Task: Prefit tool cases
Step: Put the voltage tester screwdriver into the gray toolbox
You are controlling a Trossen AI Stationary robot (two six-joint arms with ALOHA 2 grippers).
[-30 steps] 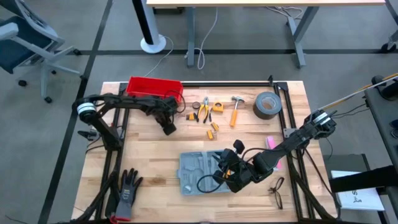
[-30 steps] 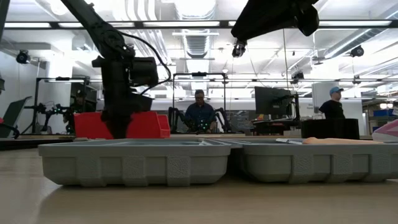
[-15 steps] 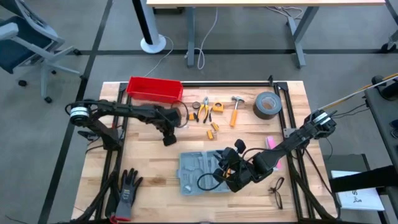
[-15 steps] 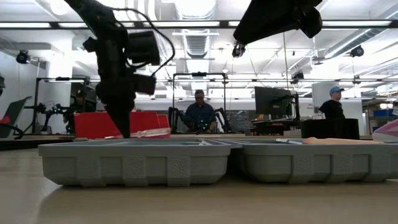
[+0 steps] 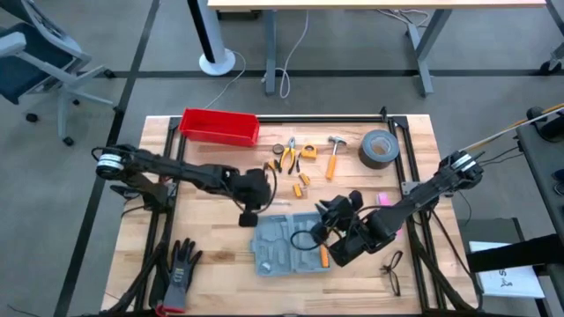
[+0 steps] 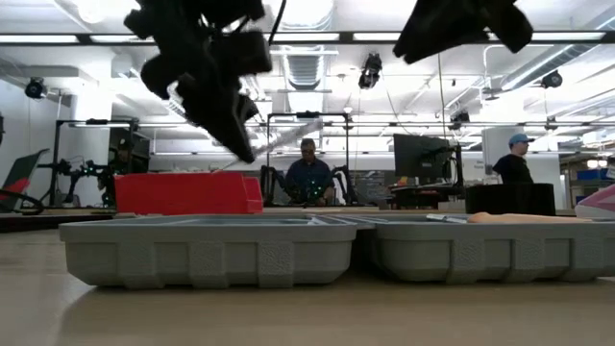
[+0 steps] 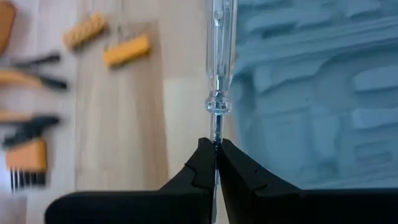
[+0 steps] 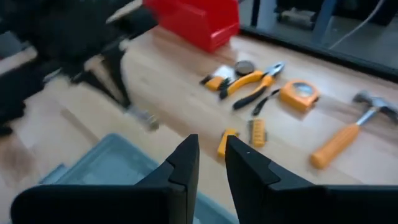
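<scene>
The grey-blue tool case [image 5: 282, 242] lies open on the table's near middle, showing its moulded slots [image 7: 311, 93]. My left gripper [image 5: 249, 216] hovers at the case's far left corner, shut on a screwdriver with a clear handle [image 7: 222, 37]. My right gripper [image 5: 328, 214] hangs over the case's far right part. Its fingers [image 8: 186, 165] stand a narrow gap apart with nothing between them. An orange piece [image 5: 323, 256] shows beside the right arm over the case; I cannot tell whether it lies in a slot. My left gripper pinches the screwdriver's bare metal shaft [image 7: 216, 127] between its two fingertips, a little behind the clear handle. The fingers slant down toward the table's right, and the screwdriver lies across their tips, handle pointing to the table's right and slightly up. It is lifted clear, by the case's far edge.
A red bin [image 5: 220, 126] stands at the far left. Pliers [image 5: 289, 151], a hammer [image 5: 333, 157], a tape roll [image 5: 377, 148] and small orange bits [image 5: 301, 183] lie beyond the case. Black gloves [image 5: 181, 264] and glasses [image 5: 394, 271] lie near the front edge. People sit in the room behind.
My left gripper has swung from beside the red bin toward the case, risen off the table and rolled, carrying the screwdriver with it. My right gripper has rolled at the wrist and shifted slightly toward the table's right, and the orange piece now shows beside it.
</scene>
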